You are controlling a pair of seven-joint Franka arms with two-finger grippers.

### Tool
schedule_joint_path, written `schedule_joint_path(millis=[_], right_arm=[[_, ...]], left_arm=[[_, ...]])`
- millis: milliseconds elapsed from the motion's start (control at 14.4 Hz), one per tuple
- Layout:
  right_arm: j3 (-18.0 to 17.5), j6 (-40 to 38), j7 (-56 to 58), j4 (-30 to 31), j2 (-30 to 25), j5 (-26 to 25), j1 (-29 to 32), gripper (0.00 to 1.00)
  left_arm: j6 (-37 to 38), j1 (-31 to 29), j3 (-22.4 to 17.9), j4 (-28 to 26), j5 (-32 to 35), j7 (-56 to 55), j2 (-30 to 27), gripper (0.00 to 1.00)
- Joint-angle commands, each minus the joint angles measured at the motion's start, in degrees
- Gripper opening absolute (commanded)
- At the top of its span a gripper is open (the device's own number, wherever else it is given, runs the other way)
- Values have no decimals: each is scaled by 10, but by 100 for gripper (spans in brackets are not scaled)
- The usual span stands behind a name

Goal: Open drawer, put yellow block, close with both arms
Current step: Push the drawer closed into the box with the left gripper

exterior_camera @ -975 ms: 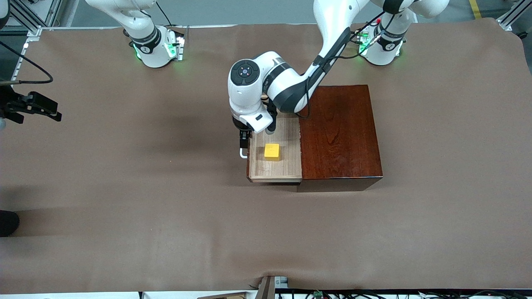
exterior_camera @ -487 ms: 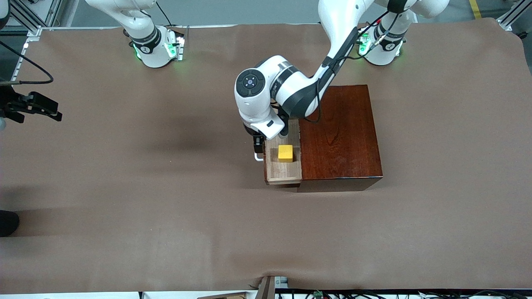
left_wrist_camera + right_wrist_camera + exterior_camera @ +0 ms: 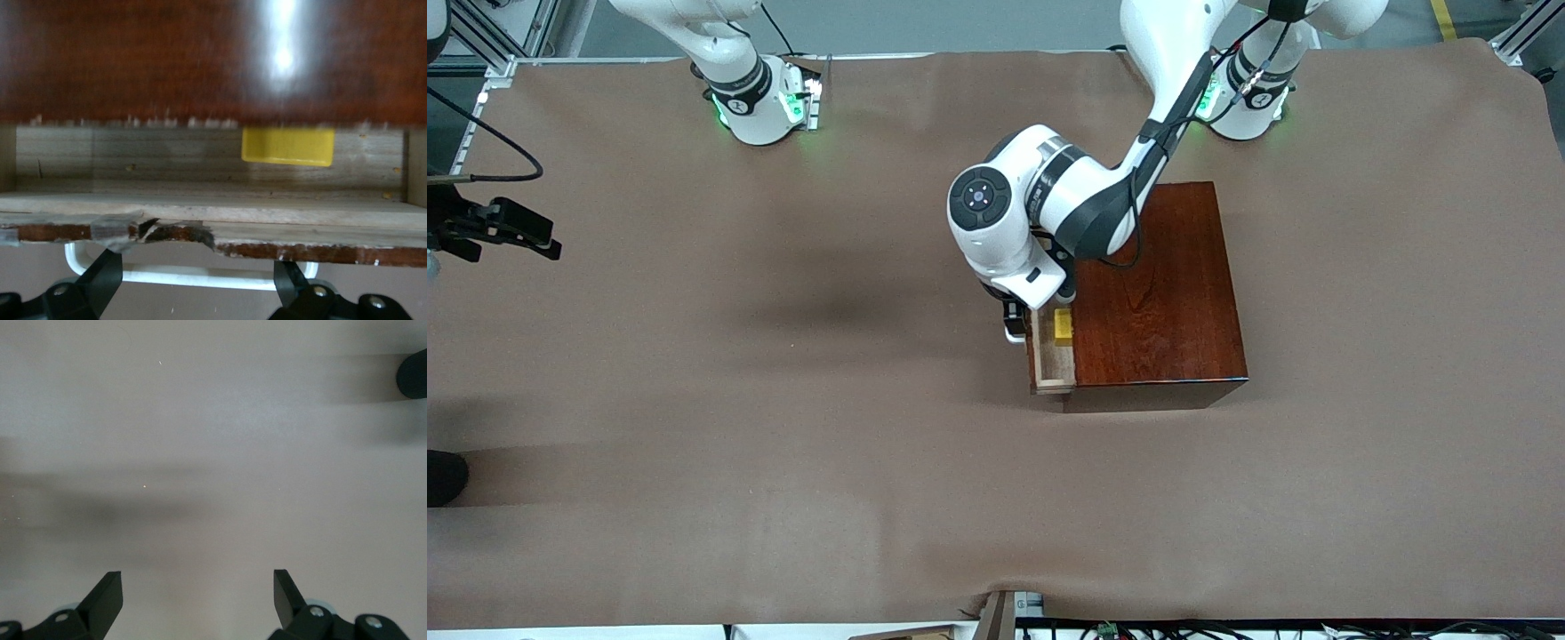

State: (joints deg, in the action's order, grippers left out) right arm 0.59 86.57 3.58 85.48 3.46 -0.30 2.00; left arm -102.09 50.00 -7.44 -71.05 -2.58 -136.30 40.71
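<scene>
Yellow block (image 3: pixel 287 147) lay in the nearly shut drawer (image 3: pixel 200 217); left claw (image 3: pixel 193 290), fingers wide, straddled the handle (image 3: pixel 200 275). Right claw (image 3: pixel 198 600) waited wide above bare tabletop (image 3: pixel 200 453).

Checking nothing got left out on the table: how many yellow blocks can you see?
1. The yellow block lies in the nearly shut drawer, half under the box top. More could be hidden deeper inside the box.
</scene>
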Motion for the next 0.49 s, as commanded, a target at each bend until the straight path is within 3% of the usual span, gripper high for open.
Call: schedule_joint_path(millis=[0,418], right_arm=[[-4,-3,-11,8,-9,-2,2,100],[-4,-3,-11,9,-9,-2,2,100]], left_arm=[[21,-4,-49,-19,31,15,-15,100],[44,-2,-57,-17,44,14,-14,100]])
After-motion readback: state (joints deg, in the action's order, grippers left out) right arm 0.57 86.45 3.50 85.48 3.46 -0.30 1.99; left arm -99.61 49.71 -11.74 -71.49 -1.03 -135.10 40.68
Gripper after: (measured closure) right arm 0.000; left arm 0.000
